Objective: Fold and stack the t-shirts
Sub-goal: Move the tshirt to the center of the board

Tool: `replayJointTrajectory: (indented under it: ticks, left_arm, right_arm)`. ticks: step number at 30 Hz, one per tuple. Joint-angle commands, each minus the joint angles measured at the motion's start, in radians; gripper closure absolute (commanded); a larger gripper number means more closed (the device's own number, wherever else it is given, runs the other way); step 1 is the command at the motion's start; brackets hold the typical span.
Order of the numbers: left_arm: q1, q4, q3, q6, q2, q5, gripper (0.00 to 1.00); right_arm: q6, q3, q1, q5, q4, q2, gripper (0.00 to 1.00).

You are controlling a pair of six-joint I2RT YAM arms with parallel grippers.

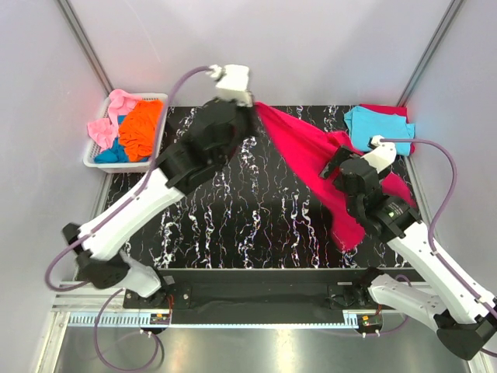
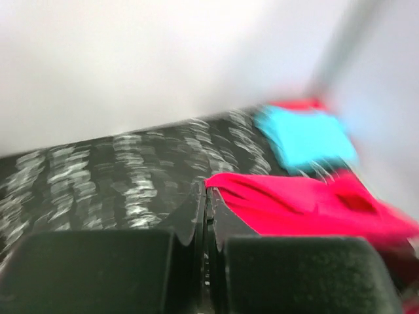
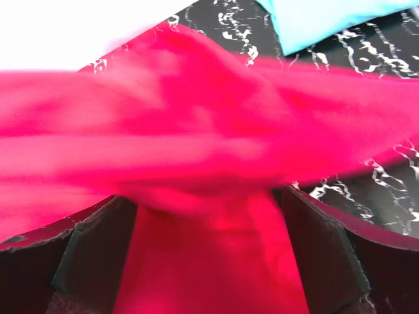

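The large crimson-red t-shirt [image 1: 311, 155] stretches in a band from the table's back middle toward the front right. My left gripper [image 1: 250, 102] is shut on its far corner, the jaws pinching the red cloth [image 2: 308, 206] at their tips [image 2: 208, 193]. My right gripper [image 1: 334, 167] hovers over the shirt's middle, open wide. Red cloth [image 3: 209, 261] fills the gap between its two fingers [image 3: 91, 255] without being clamped. A folded cyan t-shirt [image 1: 377, 128] lies at the back right on top of a red one [image 1: 388, 110]; it also shows in both wrist views [image 2: 304, 137] [image 3: 327, 19].
A white slotted basket [image 1: 95, 159] at the back left holds pink [image 1: 112, 113], orange [image 1: 141, 128] and blue [image 1: 112, 151] t-shirts. The black marbled table [image 1: 233, 217] is bordered by grey walls with metal posts at the back corners.
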Motion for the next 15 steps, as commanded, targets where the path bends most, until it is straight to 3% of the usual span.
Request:
replayJointTrajectory:
  ticks: [1, 2, 3, 6, 11, 15]
  left_arm:
    - [-0.003, 0.167, -0.093, -0.12, -0.197, -0.589, 1.0]
    - [-0.002, 0.167, -0.187, -0.148, -0.232, -0.661, 0.98]
    - [-0.002, 0.182, -0.241, -0.168, -0.262, -0.728, 0.68]
    - [-0.003, 0.187, -0.418, -0.207, -0.358, -0.714, 0.21]
    - [-0.003, 0.072, -0.527, -0.329, -0.392, -0.648, 0.08]
    - [-0.003, -0.032, -0.529, -0.403, -0.363, -0.584, 0.07]
  right_arm:
    - [-0.013, 0.0, -0.006, 0.082, -0.032, -0.033, 0.02]
    - [-0.016, -0.005, -0.006, 0.079, -0.032, -0.039, 0.02]
    - [-0.017, -0.008, -0.006, 0.074, -0.032, -0.045, 0.01]
    - [-0.034, -0.012, -0.006, 0.053, -0.032, -0.054, 0.01]
    - [-0.036, -0.012, -0.006, 0.007, -0.033, -0.016, 0.01]
    - [-0.033, -0.017, -0.006, -0.022, -0.029, 0.021, 0.01]
